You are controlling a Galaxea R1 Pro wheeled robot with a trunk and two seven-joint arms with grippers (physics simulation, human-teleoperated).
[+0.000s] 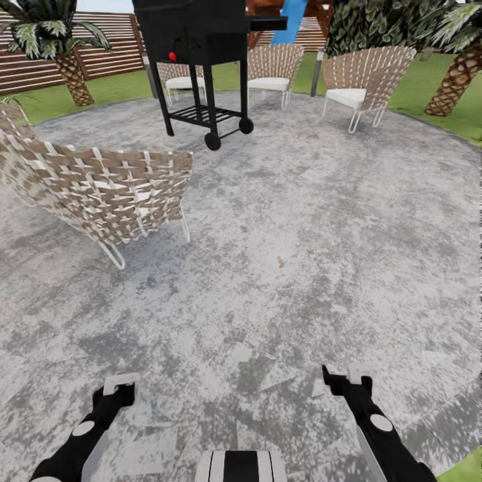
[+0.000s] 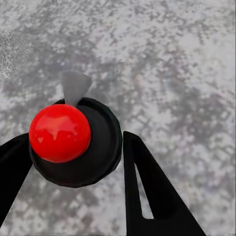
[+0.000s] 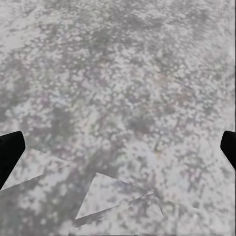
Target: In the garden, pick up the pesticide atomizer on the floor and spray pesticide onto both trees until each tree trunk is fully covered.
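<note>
So the left gripper (image 2: 73, 162) is clamped around the pesticide atomizer (image 2: 73, 142), a small bottle with a black round cap and shiny red ball on top, held upright over the mottled grey stone patio (image 1: 301, 221). The right gripper (image 3: 118, 147) hangs spread wide and empty. No grey-tan trunks ahead (just short scaly palms (image 1: 67, 67) beyond the black wheeled grill (image 1: 201, 40)), so I'd guess it needs to drive first.

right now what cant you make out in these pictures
- Left gripper: left wrist view, a red-topped bottle sits between the fingers; its body is hidden under its own cap.
- Grill: head view, top cut off by the picture's edge.
- Palm: head view, crown cut off at the corner.
- Right gripper: right wrist view, just the fingertips at the edges.
</note>
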